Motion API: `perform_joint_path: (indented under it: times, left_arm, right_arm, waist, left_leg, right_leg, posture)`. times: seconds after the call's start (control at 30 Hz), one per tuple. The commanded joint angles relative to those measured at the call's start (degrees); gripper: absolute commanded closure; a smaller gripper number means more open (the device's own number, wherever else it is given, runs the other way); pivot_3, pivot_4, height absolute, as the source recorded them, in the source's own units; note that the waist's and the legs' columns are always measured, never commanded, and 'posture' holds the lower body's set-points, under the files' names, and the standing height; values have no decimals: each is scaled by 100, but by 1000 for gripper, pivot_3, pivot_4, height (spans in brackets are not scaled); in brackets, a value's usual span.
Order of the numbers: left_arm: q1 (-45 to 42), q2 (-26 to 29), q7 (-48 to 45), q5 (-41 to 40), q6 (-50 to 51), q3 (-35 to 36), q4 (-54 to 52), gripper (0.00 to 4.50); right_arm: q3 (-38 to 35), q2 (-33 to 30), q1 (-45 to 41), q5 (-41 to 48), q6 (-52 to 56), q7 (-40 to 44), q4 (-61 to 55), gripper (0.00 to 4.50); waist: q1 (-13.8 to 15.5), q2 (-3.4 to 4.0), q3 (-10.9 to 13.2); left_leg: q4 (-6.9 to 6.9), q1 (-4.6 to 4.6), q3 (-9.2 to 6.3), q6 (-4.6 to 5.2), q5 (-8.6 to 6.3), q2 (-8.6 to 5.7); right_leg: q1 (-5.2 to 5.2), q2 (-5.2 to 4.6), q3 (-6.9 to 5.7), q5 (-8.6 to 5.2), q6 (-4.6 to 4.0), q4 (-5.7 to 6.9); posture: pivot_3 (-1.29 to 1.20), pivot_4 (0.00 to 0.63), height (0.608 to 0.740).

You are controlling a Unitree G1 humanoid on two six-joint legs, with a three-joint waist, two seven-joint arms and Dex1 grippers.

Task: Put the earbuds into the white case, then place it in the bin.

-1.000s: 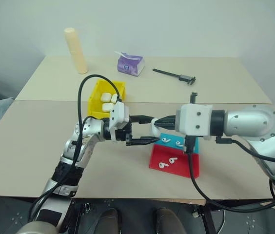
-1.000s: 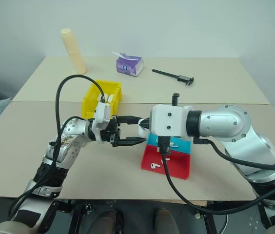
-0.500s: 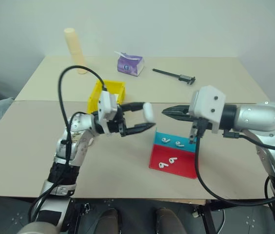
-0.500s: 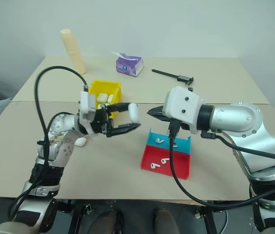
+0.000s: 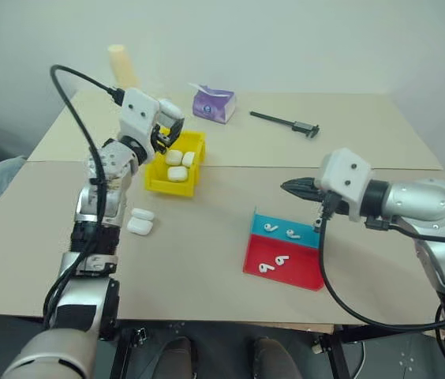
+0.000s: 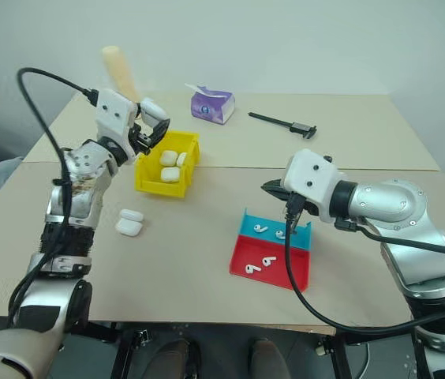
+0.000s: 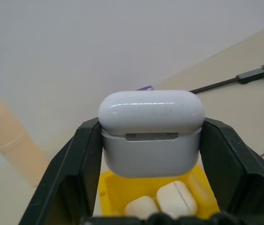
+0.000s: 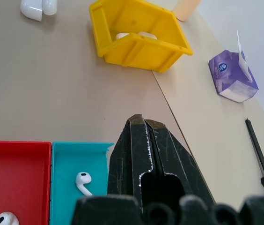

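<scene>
**Case in my left gripper, raised over the bin**

Head views: My left gripper [image 6: 150,126] is up above the small bright yellow plastic bin [image 6: 150,175], at its far left corner. Its two black fingers clamp the small glossy white rounded case [image 5: 169,108]. The bin sits on the beige table [image 6: 191,260] and already has three white cases in it. One further white case lies open on the table in front and to the left of the bin. My right gripper [image 6: 274,188] hangs above the far edge of the flat red-and-teal tray [image 6: 297,272], fingers pressed together, nothing between them. Tiny white earbuds [image 6: 256,266] lie in the tray: two in the teal part, two in the red.

Left wrist view: the case [image 7: 150,131] sits crosswise between my fingers [image 7: 78,173], lid closed, hinge facing the camera. The yellow bin is below and beyond it.

Right wrist view: my fingers [image 8: 150,159] are closed flat on each other and empty, above the teal compartment, where one earbud [image 8: 82,181] lies.
</scene>
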Motion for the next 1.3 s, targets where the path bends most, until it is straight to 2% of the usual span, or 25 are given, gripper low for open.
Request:
perform_joint_path:
  times: [0.03, 0.27, 0.43, 0.6, 0.7, 0.83, 1.03, 1.17, 1.3]
  left_arm:
    - [-427, -56, 232, 156, -275, -15, 688, 1708]
    - [-659, -144, 148, 137, -521, 7, 1600, 1708]
    - [-658, -203, -46, 47, -677, 21, 1702, 67]
    - [-520, -216, -134, 6, -689, 31, 1452, 26]
    - [-246, -218, -286, -147, -657, 86, 822, 26]
    - [541, -20, -1020, -775, 94, 166, -909, 26]
    - [2284, 1007, -2268, -1890, 1074, 400, -3690, 26]
    - [3322, 1682, -2904, -2680, 1445, 1000, -4595, 26]
    - [4409, 2486, -3858, -3447, 1834, 1676, -5041, 26]
  right_arm:
    - [-32, -21, 111, -152, -107, -123, -106, 4464]
    - [-132, -63, 328, -205, -18, -155, -253, 4464]
    - [-101, -86, 385, -260, -29, -167, -226, 4500]
    - [-36, -62, 352, -327, -69, -153, -134, 4500]
    - [-49, -75, 349, -360, -103, -128, -93, 4500]
    - [-287, -250, 527, -324, -203, 21, -50, 4500]
    - [-1184, -761, 1323, 1, -799, 692, 224, 4500]
    - [-1998, -1067, 1902, 383, -1369, 1503, 599, 4500]
    - [-2752, -1358, 2563, 612, -2286, 2547, 970, 4500]
  waist:
    - [4, 0, 0]
    - [17, -2, 2]
    - [27, -3, 2]
    - [30, -3, 2]
    - [32, -2, 2]
    - [23, -2, 1]
    - [-16, -1, 1]
    - [-18, 0, 0]
    - [-43, -3, 2]
  left_leg:
    - [0, -2, 2, 0, 0, 0]
    - [0, -7, 5, -1, 1, 0]
    - [0, -7, 4, -3, 2, 0]
    - [0, -7, 5, -3, 2, 0]
    - [0, -7, 5, -3, 2, 0]
    - [0, -6, 6, -6, 4, 2]
    - [1, 2, 8, -12, 7, 6]
    - [-2, 25, 5, -11, 6, 7]
    - [-10, 61, 1, -7, 3, 11]
  right_leg:
    - [0, 0, 0, 1, 1, -3]
    - [-1, -1, -3, 2, 2, -11]
    - [0, 0, -6, 3, 3, -10]
    - [1, 0, -6, 4, 3, -11]
    - [1, -1, -5, 4, 3, -11]
    - [1, -1, -2, 4, 3, -10]
    - [5, -2, 5, 4, 3, -8]
    - [21, -2, 3, 5, 0, -5]
    - [57, -2, 0, 4, 0, -16]
  posture:
    - [0, 150, 740]
    - [0, 150, 740]
    - [0, 150, 740]
    - [0, 150, 740]
    - [0, 150, 740]
    - [0, 150, 740]
    - [0, 150, 740]
    - [0, 150, 740]
    - [0, 150, 740]
